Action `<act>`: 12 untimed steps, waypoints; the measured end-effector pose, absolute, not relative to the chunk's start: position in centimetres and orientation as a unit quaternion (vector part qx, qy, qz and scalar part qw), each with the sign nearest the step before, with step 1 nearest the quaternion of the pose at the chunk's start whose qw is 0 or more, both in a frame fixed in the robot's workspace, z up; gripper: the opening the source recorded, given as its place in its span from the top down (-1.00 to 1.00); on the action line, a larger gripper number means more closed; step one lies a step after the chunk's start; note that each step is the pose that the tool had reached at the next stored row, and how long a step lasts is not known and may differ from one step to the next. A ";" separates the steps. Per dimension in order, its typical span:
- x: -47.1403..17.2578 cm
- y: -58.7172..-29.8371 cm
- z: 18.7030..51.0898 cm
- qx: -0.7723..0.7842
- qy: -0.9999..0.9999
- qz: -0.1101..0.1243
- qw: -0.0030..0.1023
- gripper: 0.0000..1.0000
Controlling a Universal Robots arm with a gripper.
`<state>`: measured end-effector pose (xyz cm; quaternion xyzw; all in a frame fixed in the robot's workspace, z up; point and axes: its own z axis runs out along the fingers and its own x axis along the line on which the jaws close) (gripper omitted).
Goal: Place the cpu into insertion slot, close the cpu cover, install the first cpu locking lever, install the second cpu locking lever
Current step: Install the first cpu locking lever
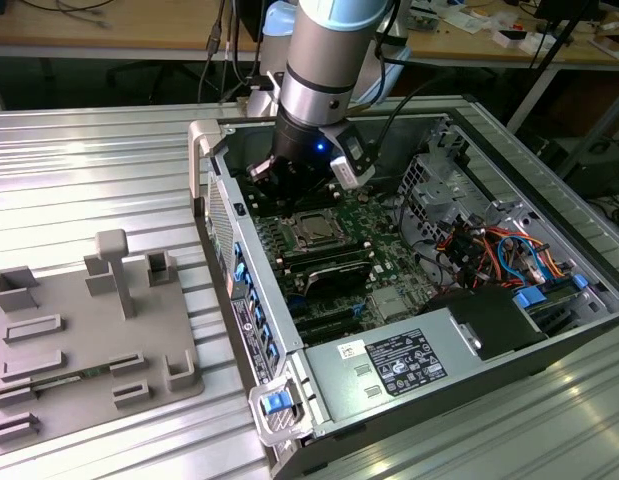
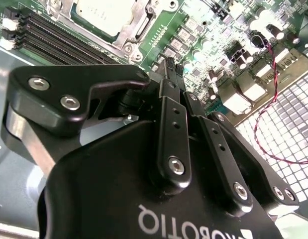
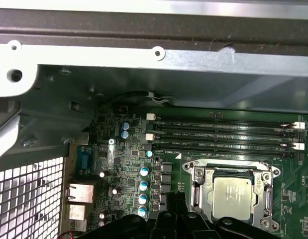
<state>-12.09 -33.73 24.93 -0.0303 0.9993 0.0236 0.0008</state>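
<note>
- Cpu lies in the slot on the green board, inside the open case.
- Cover lies flat, framing it.
- Gripper hangs just beside the slot, fingers pressed together, holding nothing.

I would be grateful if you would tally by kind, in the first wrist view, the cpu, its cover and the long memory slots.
cpu: 1
cpu cover: 1
long black memory slots: 4
Total: 6
</note>
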 end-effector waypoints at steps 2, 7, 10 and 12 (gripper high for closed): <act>-12.1 -33.5 24.9 -0.030 0.999 0.024 0.001 0.79; -12.1 -33.0 25.1 -0.030 0.999 0.024 0.001 0.79; -12.1 -32.7 25.6 -0.031 0.999 0.024 0.001 0.79; -12.1 -32.5 25.8 -0.031 0.999 0.024 0.001 0.79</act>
